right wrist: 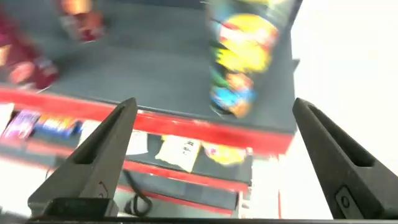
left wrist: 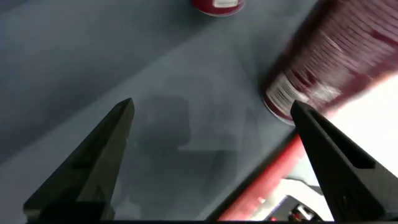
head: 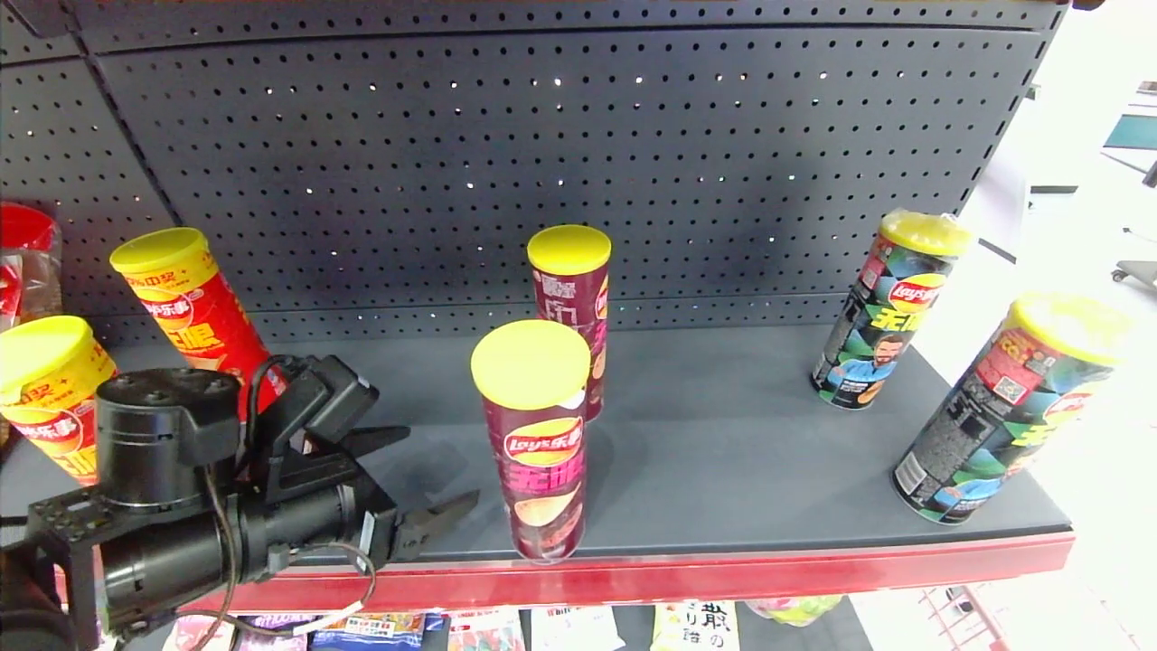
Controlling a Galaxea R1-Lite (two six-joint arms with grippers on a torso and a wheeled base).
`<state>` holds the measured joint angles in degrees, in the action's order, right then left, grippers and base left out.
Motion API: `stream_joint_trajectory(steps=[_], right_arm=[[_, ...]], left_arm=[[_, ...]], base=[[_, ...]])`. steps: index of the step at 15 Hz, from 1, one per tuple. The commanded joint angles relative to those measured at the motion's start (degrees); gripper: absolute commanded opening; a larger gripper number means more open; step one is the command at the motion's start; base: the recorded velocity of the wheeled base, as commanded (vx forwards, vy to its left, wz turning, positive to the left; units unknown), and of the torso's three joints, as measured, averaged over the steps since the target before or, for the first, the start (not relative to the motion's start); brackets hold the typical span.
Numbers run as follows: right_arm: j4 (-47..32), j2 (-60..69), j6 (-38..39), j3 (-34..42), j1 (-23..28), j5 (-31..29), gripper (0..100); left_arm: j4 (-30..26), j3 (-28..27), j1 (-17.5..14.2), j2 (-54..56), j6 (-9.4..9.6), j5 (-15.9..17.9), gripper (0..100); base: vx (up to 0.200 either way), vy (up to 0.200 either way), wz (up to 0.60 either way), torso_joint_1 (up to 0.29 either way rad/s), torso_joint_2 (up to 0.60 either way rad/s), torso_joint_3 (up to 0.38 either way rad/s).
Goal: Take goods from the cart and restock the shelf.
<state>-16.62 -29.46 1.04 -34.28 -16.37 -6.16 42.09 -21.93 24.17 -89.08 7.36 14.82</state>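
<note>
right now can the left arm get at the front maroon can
Probably yes: the left gripper is open right beside the front maroon can, and nothing but bare shelf lies between them.

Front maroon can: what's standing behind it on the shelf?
Behind the front maroon can stands a second maroon can, upright, yellow-lidded, before the pegboard. Its lower part is partly covered by the front one.
</note>
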Motion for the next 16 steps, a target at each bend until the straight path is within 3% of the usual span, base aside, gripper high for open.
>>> stream_joint_trajectory(steps=[1,6,16], right_arm=[[0.0,3.6,0.0,2.1,1.3,-0.1,100],[0.0,7.1,0.1,6.9,1.8,-0.2,100],[-0.1,8.8,0.7,8.1,1.8,-0.2,100]], left_arm=[[-0.1,-1.3,1.2,-3.1,-0.07,-0.1,100],[0.3,-1.7,2.1,-5.8,-0.07,-0.1,100],[0.1,-7.5,2.7,-10.3,-0.07,-0.1,100]], base=[[0.0,0.0,0.0,0.0,0.0,0.0],[0.0,0.0,0.0,0.0,0.0,0.0],[0.0,0.0,0.0,0.0,0.0,0.0]])
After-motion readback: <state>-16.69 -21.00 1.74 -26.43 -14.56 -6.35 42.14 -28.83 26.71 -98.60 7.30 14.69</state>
